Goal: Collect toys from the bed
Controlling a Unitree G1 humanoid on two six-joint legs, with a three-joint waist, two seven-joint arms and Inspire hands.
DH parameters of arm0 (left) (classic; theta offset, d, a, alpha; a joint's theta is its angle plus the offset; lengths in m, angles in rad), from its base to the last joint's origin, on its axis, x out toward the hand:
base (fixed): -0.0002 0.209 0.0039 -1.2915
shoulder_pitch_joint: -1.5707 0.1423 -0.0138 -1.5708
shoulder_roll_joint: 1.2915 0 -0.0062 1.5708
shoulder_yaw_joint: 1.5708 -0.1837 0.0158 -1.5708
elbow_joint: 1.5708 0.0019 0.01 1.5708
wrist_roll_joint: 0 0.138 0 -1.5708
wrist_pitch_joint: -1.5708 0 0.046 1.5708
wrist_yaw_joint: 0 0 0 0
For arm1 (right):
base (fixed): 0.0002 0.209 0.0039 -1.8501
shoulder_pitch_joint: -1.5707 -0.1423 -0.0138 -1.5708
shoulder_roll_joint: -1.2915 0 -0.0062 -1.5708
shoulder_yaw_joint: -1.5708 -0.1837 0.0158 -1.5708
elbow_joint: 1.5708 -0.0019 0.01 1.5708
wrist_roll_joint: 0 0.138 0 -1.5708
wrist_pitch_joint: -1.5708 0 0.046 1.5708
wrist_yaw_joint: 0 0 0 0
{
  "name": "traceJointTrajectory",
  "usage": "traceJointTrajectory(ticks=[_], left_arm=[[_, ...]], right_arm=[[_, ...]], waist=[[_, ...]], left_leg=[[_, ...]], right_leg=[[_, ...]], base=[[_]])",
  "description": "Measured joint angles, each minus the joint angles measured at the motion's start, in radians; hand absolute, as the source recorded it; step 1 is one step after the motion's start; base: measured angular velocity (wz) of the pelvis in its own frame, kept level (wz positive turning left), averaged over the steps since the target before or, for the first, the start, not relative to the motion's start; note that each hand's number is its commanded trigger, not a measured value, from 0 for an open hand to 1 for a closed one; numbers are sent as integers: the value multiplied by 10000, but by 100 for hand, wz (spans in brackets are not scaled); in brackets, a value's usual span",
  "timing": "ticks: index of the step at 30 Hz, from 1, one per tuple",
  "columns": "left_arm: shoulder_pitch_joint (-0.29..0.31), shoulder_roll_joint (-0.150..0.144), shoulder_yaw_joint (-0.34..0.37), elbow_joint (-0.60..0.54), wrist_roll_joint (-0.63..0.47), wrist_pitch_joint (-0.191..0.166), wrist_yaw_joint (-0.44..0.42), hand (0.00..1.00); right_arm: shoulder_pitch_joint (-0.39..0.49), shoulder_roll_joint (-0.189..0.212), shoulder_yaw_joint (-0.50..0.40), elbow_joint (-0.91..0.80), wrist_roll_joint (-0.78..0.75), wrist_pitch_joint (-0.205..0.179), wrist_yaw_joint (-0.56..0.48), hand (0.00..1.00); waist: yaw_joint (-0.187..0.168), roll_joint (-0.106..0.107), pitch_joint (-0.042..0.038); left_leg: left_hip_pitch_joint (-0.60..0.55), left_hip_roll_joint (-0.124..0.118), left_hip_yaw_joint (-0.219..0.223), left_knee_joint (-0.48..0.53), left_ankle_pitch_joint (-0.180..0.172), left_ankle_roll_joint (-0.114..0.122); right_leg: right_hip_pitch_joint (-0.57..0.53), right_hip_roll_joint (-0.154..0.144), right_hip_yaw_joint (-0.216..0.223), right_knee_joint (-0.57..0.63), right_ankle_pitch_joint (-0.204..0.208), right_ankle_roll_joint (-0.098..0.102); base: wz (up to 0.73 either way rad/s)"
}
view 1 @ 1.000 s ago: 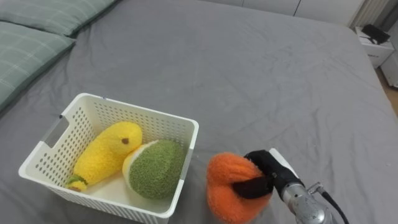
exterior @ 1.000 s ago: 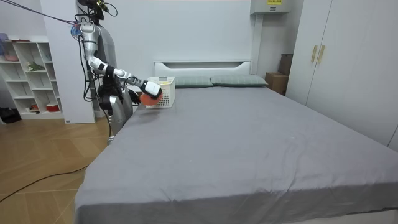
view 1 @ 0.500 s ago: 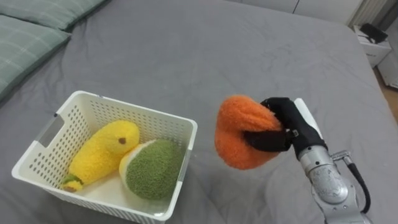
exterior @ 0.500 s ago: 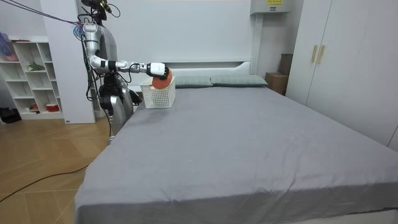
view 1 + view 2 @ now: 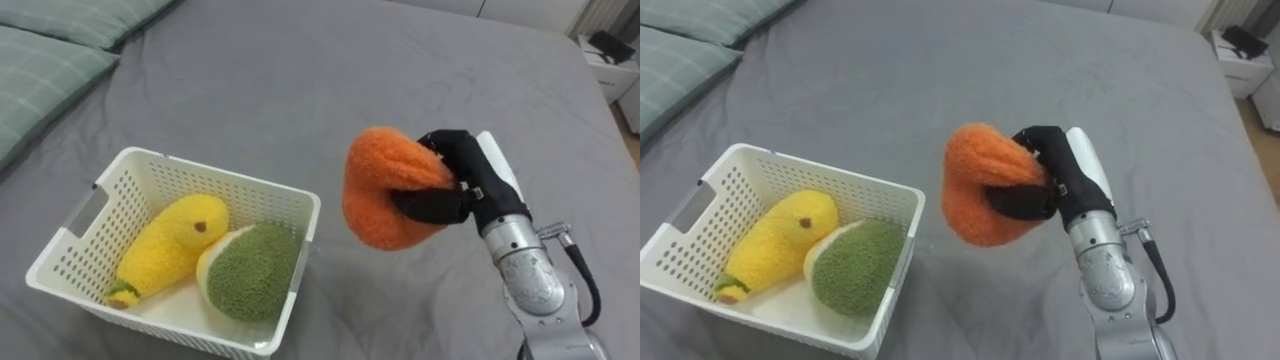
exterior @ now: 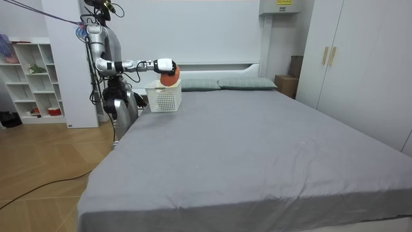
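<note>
The right hand [image 5: 470, 182], curled round the orange toy [image 5: 380, 205], has raised it clear of the bed [image 5: 300, 80]; the basket [image 5: 240, 190] waits lower, to the hand's left; a drop-in seems close.

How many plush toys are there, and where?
3. The yellow toy and the green toy lie in the white basket; the right hand holds the orange toy above the bed. More could lie hidden beneath them.
</note>
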Motion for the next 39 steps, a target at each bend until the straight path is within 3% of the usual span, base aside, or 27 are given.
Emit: traceJointTrajectory(ticks=[5,10,11,15,20,26,32,33,35,37,39], left_arm=[[0,2,0,68,1,25,-2,0],[-30,5,-9,78,2,30,-8,0],[-45,6,-6,78,0,29,-8,0],[-120,23,-166,78,-6,32,-32,0],[-341,29,-206,94,25,31,-96,0],[-435,-36,-199,59,296,30,-198,0],[-559,-23,-210,53,287,54,-198,0],[-600,-24,-212,15,290,70,-198,0],[-615,-24,-212,-163,289,119,-197,0],[-626,-22,-212,-319,290,200,-196,0],[-683,15,-208,-443,290,222,-197,0]], right_arm=[[-205,6,33,-212,1,10,3,100],[-457,9,241,-390,88,10,1,100],[-462,10,369,-482,88,10,1,100],[-905,64,979,-577,69,36,21,100],[-1596,130,1464,-601,61,37,253,100],[-1638,121,2013,-645,-135,35,523,100],[-1660,115,2350,-644,-298,197,653,100],[-1660,115,2469,-636,-308,257,662,83],[-1708,115,2702,-636,-308,438,675,71],[-1723,139,2842,-635,-316,514,785,63],[-1725,141,2979,-635,-535,617,911,60]], waist=[[-4,-91,-19],[128,-186,24],[206,-168,64],[273,-146,87],[441,-160,77],[806,-174,68],[938,-219,40],[1048,-235,50],[1142,-267,68],[1229,-302,88],[1376,-375,113]], left_leg=[[-11,-3,5,-25,-1,-1],[40,5,39,-17,-3,-1],[73,12,79,-35,-5,-2],[24,-7,-11,-8,-16,13],[-129,-10,-143,9,-16,14],[-151,-16,-142,21,-10,13],[-180,-17,-216,17,-10,13],[-181,-12,-200,17,-10,12],[-230,-12,-238,20,-11,12],[-268,-16,-310,21,-11,11],[-322,-21,-409,26,-11,10]], right_leg=[[1,1,7,3,0,0],[12,6,45,21,1,-1],[17,13,72,29,1,-1],[22,-13,-62,34,3,2],[-44,-13,-168,26,3,2],[-75,-22,-220,20,3,2],[-73,-28,-322,18,2,4],[-92,-26,-320,16,1,4],[-121,-27,-347,13,1,5],[-123,-32,-450,12,1,5],[-127,-32,-494,8,1,5]], base=[[0],[-3],[-8],[4],[9],[1],[2],[-4],[4],[11],[12]])
